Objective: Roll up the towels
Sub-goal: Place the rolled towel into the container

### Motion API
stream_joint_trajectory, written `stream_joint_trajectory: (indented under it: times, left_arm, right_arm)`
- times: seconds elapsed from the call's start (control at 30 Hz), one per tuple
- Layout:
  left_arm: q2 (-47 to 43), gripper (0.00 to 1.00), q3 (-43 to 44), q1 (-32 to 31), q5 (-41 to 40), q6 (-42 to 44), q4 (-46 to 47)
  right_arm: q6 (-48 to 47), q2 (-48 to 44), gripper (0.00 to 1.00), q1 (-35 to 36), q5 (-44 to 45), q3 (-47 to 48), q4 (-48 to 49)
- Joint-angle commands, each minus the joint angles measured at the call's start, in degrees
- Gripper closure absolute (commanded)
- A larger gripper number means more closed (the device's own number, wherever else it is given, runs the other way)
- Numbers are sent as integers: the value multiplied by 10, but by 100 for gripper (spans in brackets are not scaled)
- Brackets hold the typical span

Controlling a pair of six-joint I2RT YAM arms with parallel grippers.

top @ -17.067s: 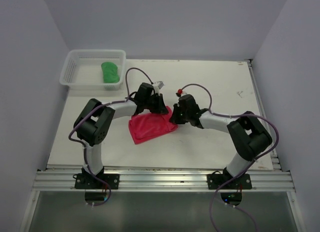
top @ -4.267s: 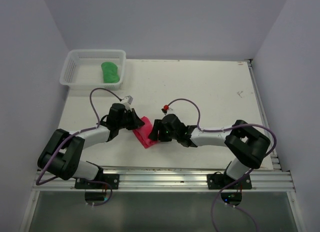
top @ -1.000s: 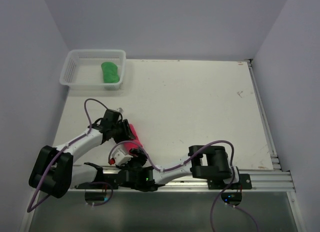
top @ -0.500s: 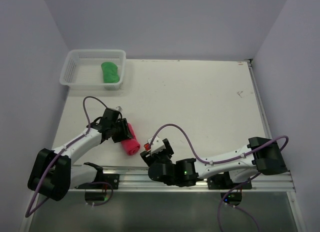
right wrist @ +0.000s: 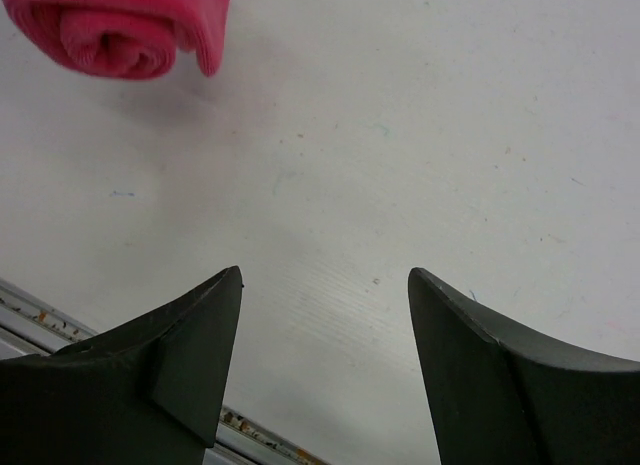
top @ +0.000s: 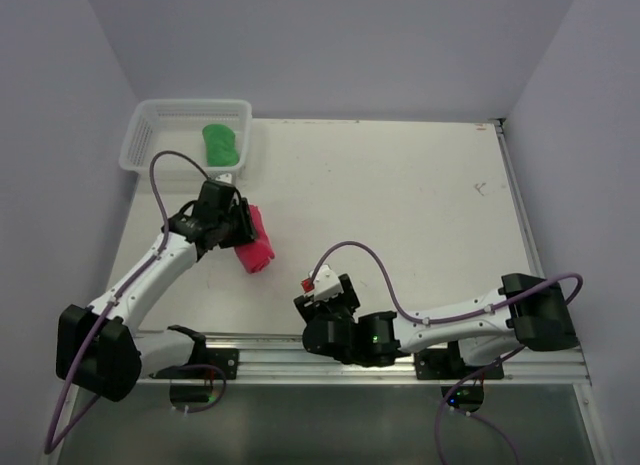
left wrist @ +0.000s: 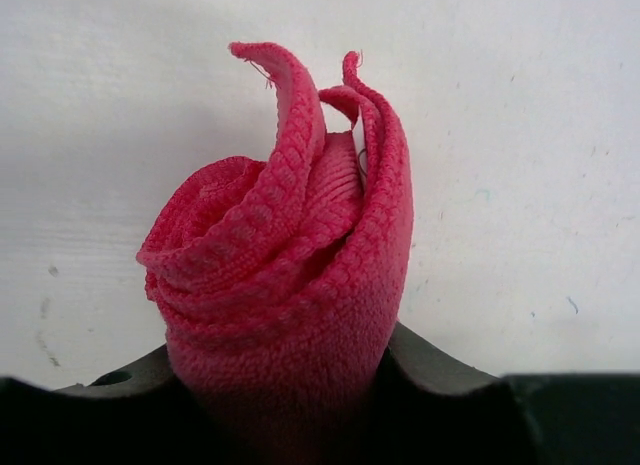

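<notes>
The white bench (top: 400,205) takes up most of the top view. The left arm (top: 140,280) reaches forward along the bench's left side. The right arm (top: 450,320) lies low along the near edge, folded across toward the middle. A white mesh basket (top: 150,135) sits at the far left corner, and a green towel (top: 220,145) lies bunched inside it toward its right side.

The pink towel (top: 254,243) is rolled into a thick bundle over the left part of the bench, just in front of the basket's near right corner. Its loose end sticks up from the roll in the left wrist view. Whether it touches the bench cannot be told. The left hand (top: 238,228) grips this roll, one finger on each side. The right hand (right wrist: 325,272) stands wide with nothing between its fingers, low over bare bench near the front rail, well apart from the pink towel.
</notes>
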Motion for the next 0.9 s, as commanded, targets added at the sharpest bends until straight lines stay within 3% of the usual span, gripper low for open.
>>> stream_joint_trajectory:
  times: [0.0, 0.23, 0.53, 0.87]
  left_arm:
    - [23, 97, 94, 14, -67, 35, -34]
    - [103, 97, 233, 118, -50, 69, -35]
    - [279, 96, 520, 251, -82, 114, -56]
    - [563, 95, 854, 289, -98, 138, -150]
  right_arm:
    - [34, -35, 29, -10, 4, -10, -14]
    - [28, -75, 29, -58, -30, -37, -24]
    - [-4, -85, 29, -114, -96, -46, -17]
    - [-72, -50, 29, -183, -187, -60, 47]
